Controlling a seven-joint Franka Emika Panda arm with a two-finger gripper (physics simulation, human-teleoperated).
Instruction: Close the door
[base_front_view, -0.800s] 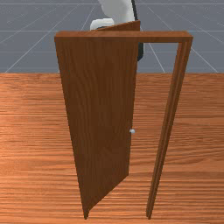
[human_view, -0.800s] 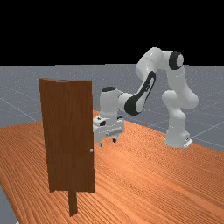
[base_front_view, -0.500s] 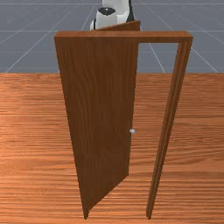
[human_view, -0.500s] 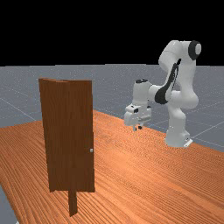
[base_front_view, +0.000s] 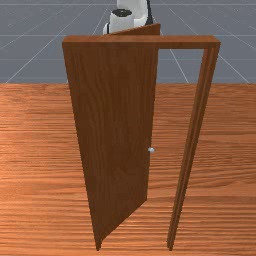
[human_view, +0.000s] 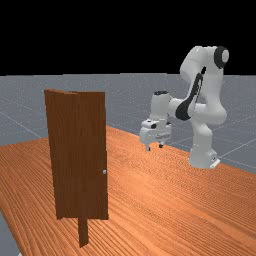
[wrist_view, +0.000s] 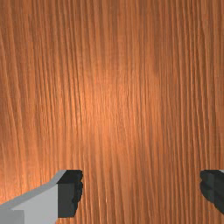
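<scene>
Door ajar in frame, knob at free edge; fingers apart above table.

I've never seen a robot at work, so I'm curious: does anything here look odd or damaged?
Only the door stands out: it is ajar, swung away from its frame, with a gap beyond the knob on the front view's right. I see no damage.

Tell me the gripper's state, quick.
Gripper: open and holding nothing, its fingers wide apart above the wooden table, away from the door.
</scene>
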